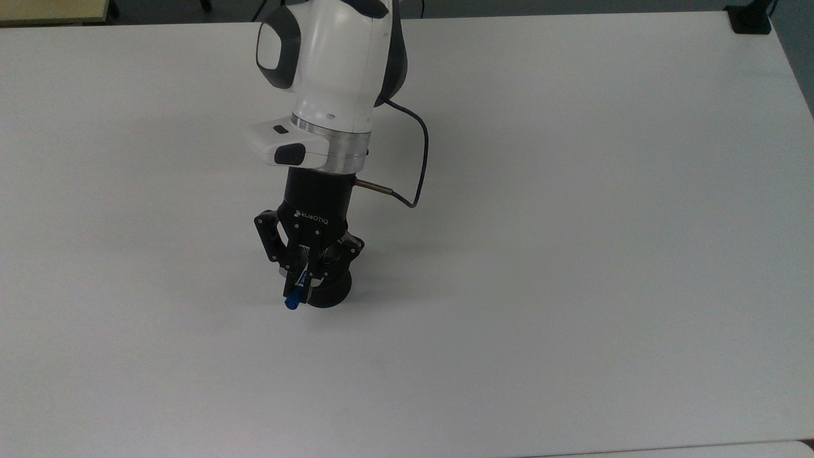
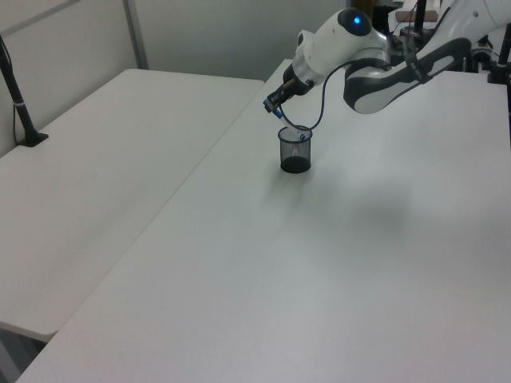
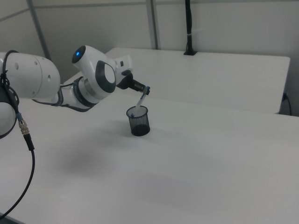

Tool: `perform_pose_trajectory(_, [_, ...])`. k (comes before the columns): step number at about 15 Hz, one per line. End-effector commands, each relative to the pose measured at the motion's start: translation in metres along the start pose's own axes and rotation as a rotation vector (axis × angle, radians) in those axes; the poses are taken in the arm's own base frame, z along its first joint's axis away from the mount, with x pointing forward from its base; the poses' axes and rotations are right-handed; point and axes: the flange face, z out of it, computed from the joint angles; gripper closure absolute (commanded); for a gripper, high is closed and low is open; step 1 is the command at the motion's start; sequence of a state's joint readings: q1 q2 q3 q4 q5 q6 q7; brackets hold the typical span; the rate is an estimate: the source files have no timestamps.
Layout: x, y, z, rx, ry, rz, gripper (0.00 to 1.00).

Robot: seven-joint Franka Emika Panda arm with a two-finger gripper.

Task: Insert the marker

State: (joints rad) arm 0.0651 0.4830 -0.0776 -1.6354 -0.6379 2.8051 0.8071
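White table surface (image 1: 572, 254) carries one black mesh cup (image 2: 295, 149), standing upright near the middle of the top view. The arm (image 1: 331, 70) descends from the upper part of the top view, tilted, and ends in a black pincer (image 1: 304, 280) positioned directly over the cup.

The pincer is closed on the marker (image 3: 140, 102), gripping it near its blue-capped upper end. In the top view that blue cap (image 1: 292, 303) projects below the fingers (image 1: 289, 261), at the top view's left edge of the cup. The marker is tilted, not vertical: in the right view its white barrel slopes down from the pincer toward the right view's left, and its small blue lower tip sits at the cup's rim (image 3: 133, 112). In the left view the lower tip likewise lies at the mouth of the cup. Whether the tip touches the mesh wall cannot be determined.

A dark cable (image 1: 416, 165) loops from the wrist. A second table (image 2: 104, 159) adjoins on the left view's left.
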Motion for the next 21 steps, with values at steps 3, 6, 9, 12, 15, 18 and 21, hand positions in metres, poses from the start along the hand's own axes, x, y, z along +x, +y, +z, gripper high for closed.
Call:
perform_pose_trajectory(3, [-0.006,-0.008,0.000,-0.003,0.026,-0.010,0.13])
perform_pose_trajectory(6, [0.003,-0.016,-0.014,0.007,0.038,-0.007,0.00])
perform_pose_trajectory(9, [0.008,-0.036,-0.037,-0.024,0.011,-0.010,0.00])
perform_pose_trajectory(12, [0.010,-0.055,-0.066,-0.069,-0.082,-0.009,0.00])
perform_pose_trajectory(15, [0.008,-0.068,-0.097,-0.079,-0.196,-0.016,0.00])
perform_pose_trajectory(18, [0.006,-0.067,-0.124,-0.104,-0.310,-0.038,0.00])
perform_pose_trajectory(21, [0.005,-0.052,-0.156,-0.061,-0.462,-0.136,0.00])
